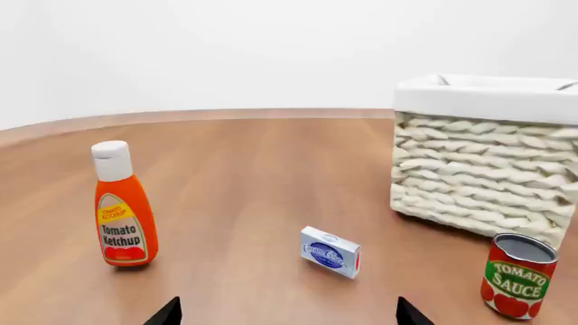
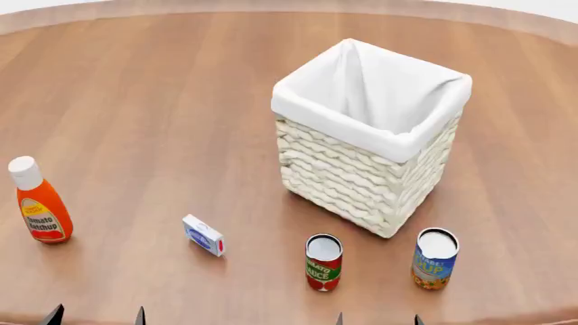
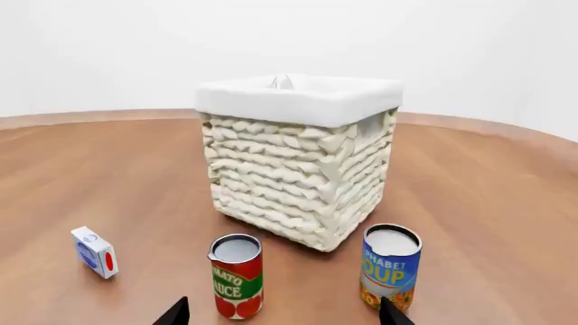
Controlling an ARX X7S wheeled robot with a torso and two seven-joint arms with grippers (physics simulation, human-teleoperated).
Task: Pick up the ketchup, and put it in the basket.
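Note:
The ketchup (image 2: 40, 204) is an orange-red squeeze bottle with a white cap, upright at the table's front left; the left wrist view shows it as well, ketchup (image 1: 124, 211). The basket (image 2: 370, 135) is tall, cream wicker with a white cloth lining, at the middle right. My left gripper (image 2: 96, 315) is open near the front edge, just right of the bottle and nearer to me, holding nothing. My right gripper (image 2: 378, 319) is open too, low at the front, before the two cans. In the wrist views only dark fingertips (image 1: 167, 313) and fingertips (image 3: 175, 312) show.
A small white-and-blue box (image 2: 203, 235) lies between the bottle and the cans. A red tomato sauce can (image 2: 323, 261) and a blue-and-orange soup can (image 2: 434, 258) stand in front of the basket. The round wooden table (image 2: 162, 101) reaches back to its curved far edge.

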